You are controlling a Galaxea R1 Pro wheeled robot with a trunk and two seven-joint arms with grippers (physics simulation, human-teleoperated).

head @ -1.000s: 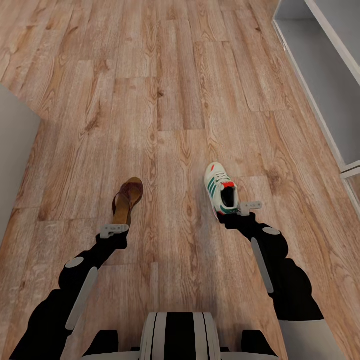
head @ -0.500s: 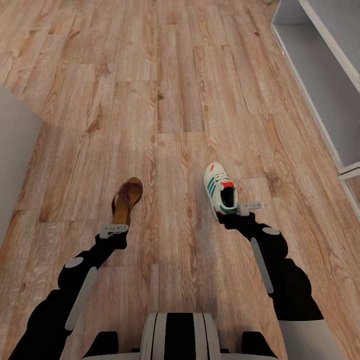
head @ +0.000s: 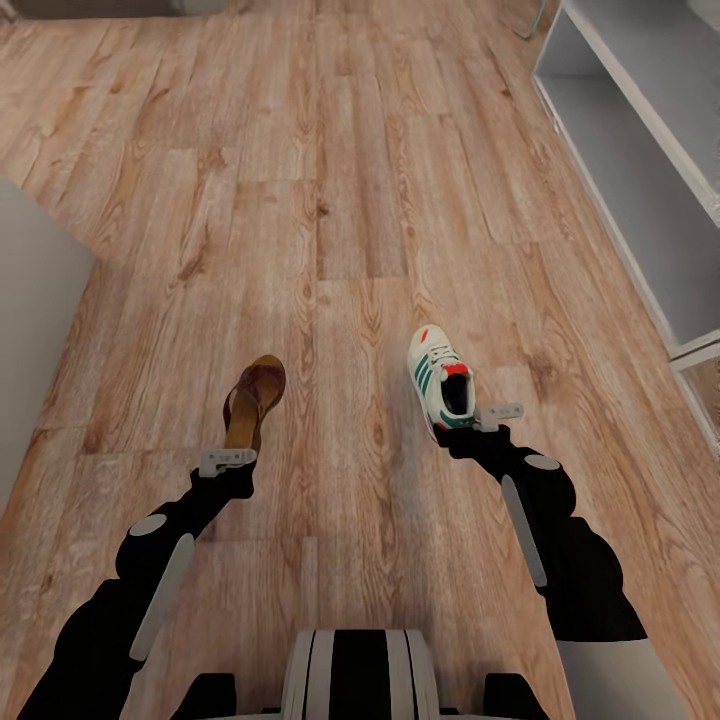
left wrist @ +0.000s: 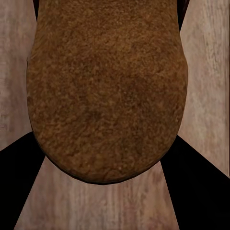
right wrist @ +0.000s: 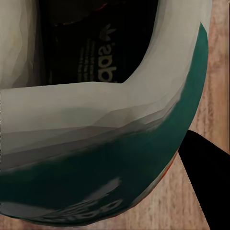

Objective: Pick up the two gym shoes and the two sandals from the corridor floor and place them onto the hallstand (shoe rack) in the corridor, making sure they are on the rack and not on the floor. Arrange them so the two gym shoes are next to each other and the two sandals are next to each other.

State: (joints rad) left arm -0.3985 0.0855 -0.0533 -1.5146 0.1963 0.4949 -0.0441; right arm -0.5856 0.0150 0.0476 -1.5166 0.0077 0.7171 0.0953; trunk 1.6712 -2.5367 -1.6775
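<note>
A dark brown sandal [head: 255, 400] hangs over the corridor floor [head: 340, 180] with my left gripper [head: 229, 459] shut on its heel end. Its tan-brown sole [left wrist: 105, 91] sits between the black fingers [left wrist: 19, 187] in the left wrist view. One white gym shoe [head: 441, 378] with green stripes and a red tongue patch is held by its heel in my right gripper [head: 472, 424], which is shut on it. Its heel rim and dark insole [right wrist: 91, 124] show close up beside a black finger [right wrist: 203, 177]. The white hallstand [head: 640, 190] stands at the right, apart from both arms.
A grey block-like surface [head: 30, 330] juts in at the left edge. Wood planks stretch ahead between it and the white unit. A thin metal leg [head: 530, 25] shows at the top, near the hallstand's far end.
The whole view has shifted: floor and hallstand slid down and inward, so the camera tilted up. Sandal and gym shoe stay fixed in the grippers.
</note>
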